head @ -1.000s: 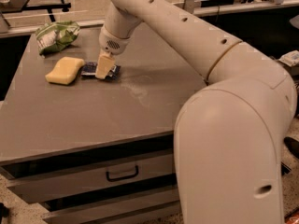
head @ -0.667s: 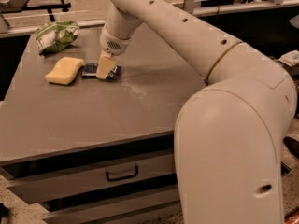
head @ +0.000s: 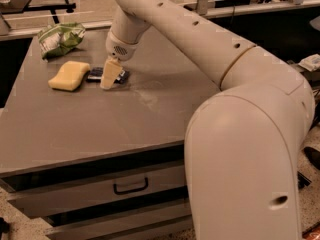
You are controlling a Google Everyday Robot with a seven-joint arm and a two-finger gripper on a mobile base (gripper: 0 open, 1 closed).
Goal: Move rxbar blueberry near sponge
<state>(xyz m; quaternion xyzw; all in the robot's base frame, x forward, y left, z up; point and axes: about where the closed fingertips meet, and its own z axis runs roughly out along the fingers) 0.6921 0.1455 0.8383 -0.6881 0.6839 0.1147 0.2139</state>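
The rxbar blueberry (head: 94,75), a flat dark blue wrapper, lies on the grey table (head: 100,129) right beside the sponge (head: 69,75), just to its right. The sponge is a pale yellow block at the table's left. My gripper (head: 111,77) points down onto the right part of the bar and hides its middle. A dark end of the bar shows on each side of the gripper.
A green-and-white snack bag (head: 60,38) lies at the table's back left corner, behind the sponge. My large white arm (head: 240,134) fills the right side of the view. Drawers with a handle (head: 131,186) sit under the table's front edge.
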